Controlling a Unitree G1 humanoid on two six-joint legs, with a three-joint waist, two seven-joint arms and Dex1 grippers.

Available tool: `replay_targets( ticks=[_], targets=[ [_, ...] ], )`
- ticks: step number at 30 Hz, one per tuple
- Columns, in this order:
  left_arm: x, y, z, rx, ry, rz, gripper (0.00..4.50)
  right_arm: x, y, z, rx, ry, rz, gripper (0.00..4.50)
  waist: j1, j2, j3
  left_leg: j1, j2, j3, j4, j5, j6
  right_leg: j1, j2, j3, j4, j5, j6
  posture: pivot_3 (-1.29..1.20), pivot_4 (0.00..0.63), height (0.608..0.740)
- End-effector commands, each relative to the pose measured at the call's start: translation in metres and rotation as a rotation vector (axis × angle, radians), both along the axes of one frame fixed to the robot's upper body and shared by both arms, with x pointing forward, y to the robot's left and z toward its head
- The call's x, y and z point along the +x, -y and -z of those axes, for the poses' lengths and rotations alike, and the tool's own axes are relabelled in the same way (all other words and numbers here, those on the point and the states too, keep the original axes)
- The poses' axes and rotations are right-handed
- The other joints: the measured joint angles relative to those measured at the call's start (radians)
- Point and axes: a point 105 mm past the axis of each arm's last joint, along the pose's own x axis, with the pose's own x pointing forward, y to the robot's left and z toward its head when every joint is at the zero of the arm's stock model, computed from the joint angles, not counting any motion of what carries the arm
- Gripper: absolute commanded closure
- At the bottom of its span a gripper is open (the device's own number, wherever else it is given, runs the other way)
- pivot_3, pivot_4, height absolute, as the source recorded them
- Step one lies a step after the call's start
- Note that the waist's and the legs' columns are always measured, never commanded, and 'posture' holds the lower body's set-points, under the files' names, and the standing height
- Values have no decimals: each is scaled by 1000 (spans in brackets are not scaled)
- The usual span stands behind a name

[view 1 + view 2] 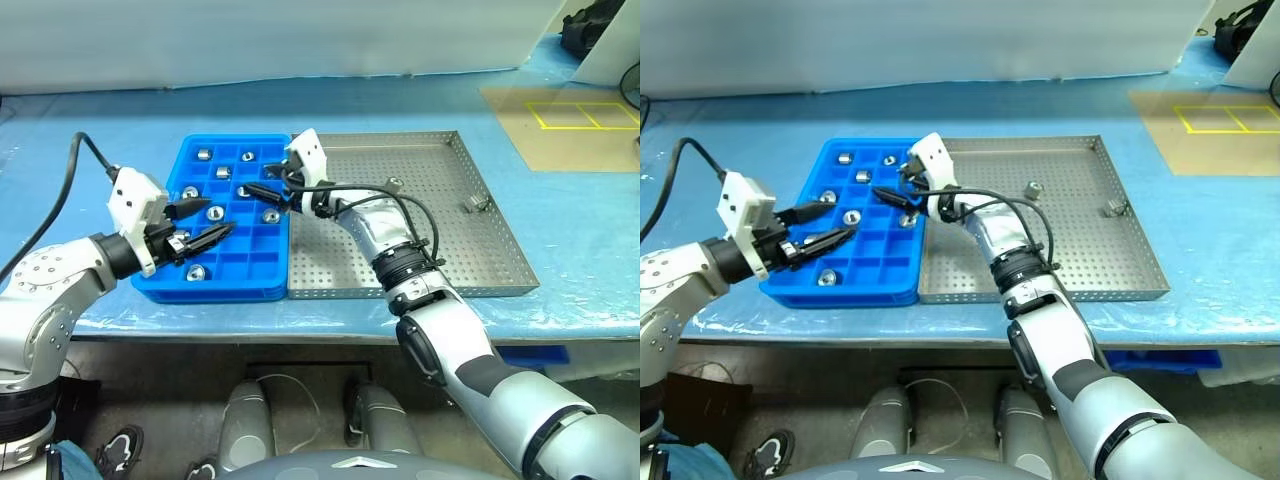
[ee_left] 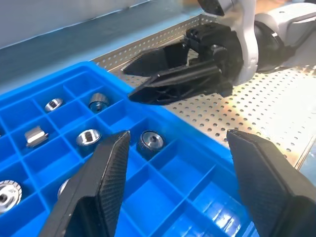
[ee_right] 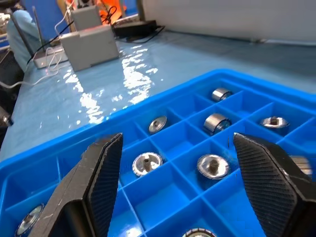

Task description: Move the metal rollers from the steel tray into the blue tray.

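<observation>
Metal rollers (image 1: 214, 212) in blue tray (image 1: 232, 283), steel tray (image 1: 500, 270), blue-covered table (image 1: 560, 215)

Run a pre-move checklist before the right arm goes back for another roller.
1. Right claw empty, fingers apart: ok.
2. Left claw open and empty: ok.
3. Metal rollers dropped in the blue tray sit inside compartments: ok.
4. Parts left to fetch on the steel tray: ok, two small pieces one near its middle and one near its right edge.
5. Whether those pieces are rollers: cannot tell.
</observation>
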Motion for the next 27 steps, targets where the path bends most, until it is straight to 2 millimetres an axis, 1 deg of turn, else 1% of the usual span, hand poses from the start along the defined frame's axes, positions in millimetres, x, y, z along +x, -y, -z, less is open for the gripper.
replay_targets(
  ticks=[1, 3, 5, 6, 9, 14, 17, 22, 27],
  targets=[
    [2, 10, -4, -8, 27, 47, 1191, 27, 28, -51, 95, 105, 185, 853, -2, 0, 0, 0, 0, 0, 0, 0, 0, 0, 0, 0, 0, 0, 0, -72, 150, 740],
    [6, 14, -3, -15, 30, 58, 1191, 46, 47, -53, 55, 128, 326, 853, -3, 0, 0, 0, 0, 0, 0, 1, -1, -1, 0, 0, 1, 0, 0, -80, 150, 740],
    [9, 19, -2, -18, 35, 72, 1191, 60, 64, -48, -22, 150, 466, 853, -8, 0, 0, 0, 0, 0, 1, 1, -1, -1, 0, 0, 1, 0, 0, -86, 150, 740],
    [9, 22, -1, -20, 36, 81, 1191, 66, 72, -45, -26, 129, 530, 853, -13, 0, 0, 0, 0, 0, 0, 1, -1, 0, 0, 0, 1, 0, 0, -88, 150, 740],
    [10, 30, 2, -28, 38, 104, 1191, 75, 88, -38, -70, 115, 658, 853, -26, 0, 0, -1, 0, 0, 1, 1, -1, 0, 0, 0, 0, 0, 0, -88, 150, 740],
    [10, 40, 6, -40, 35, 125, 1191, 81, 108, -18, -168, 88, 833, 853, -39, 0, 0, -5, 0, 1, 0, 2, -3, -5, 1, 1, 1, 0, -2, -78, 150, 740],
    [7, 43, 8, -43, 32, 132, 1191, 82, 117, -16, -172, 84, 898, 853, -42, 0, 0, -5, 0, 1, 1, 2, -3, -5, 1, 0, 1, 0, -2, -69, 150, 740],
    [4, 46, 12, -40, 24, 134, 1191, 82, 119, -17, -205, 106, 933, 853, -43, 0, 0, -4, 0, 1, 1, 1, -1, -4, 1, 1, 2, 0, -2, -52, 150, 740],
    [2, 49, 15, -40, 21, 134, 1191, 82, 125, -9, -241, 92, 971, 853, -41, 0, 0, -3, 0, 1, 2, 1, -1, -4, 1, 0, 2, 0, -2, -41, 150, 740]
  ],
)
